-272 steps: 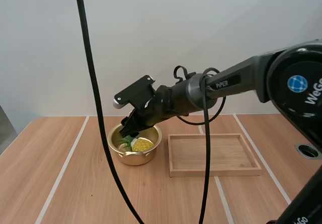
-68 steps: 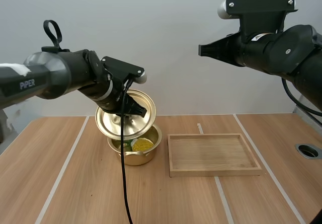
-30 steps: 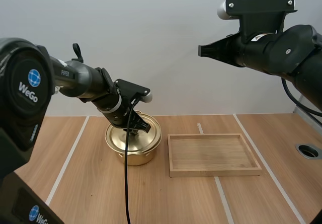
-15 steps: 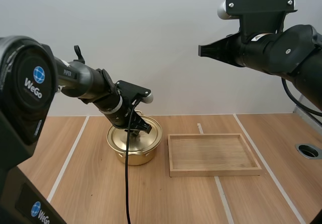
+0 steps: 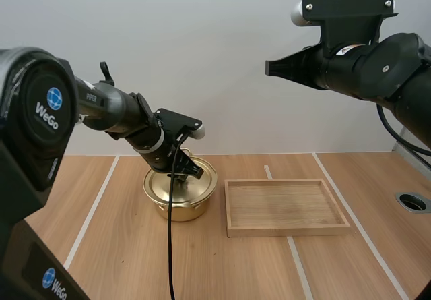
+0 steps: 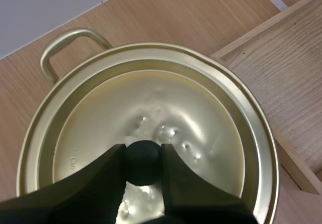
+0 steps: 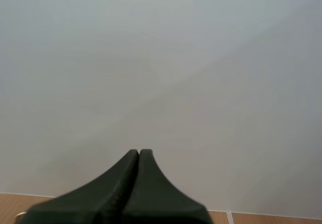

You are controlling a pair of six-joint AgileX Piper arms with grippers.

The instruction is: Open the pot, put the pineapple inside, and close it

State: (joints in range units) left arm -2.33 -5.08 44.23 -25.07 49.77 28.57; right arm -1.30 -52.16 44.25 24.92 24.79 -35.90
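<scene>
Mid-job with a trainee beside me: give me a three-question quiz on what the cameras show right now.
1. True or false: the round golden metal lid sits on the golden metal pot.
2. What does the left gripper pinch? A) a pot handle B) the lid's black round knob C) nothing
3. Fill in: the right gripper hangs high above the wooden table with its fingers ____.
Key: 1 true; 2 B; 3 shut.

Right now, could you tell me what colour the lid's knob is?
Black; the knob shows best in the left wrist view, against the gold lid.
</scene>
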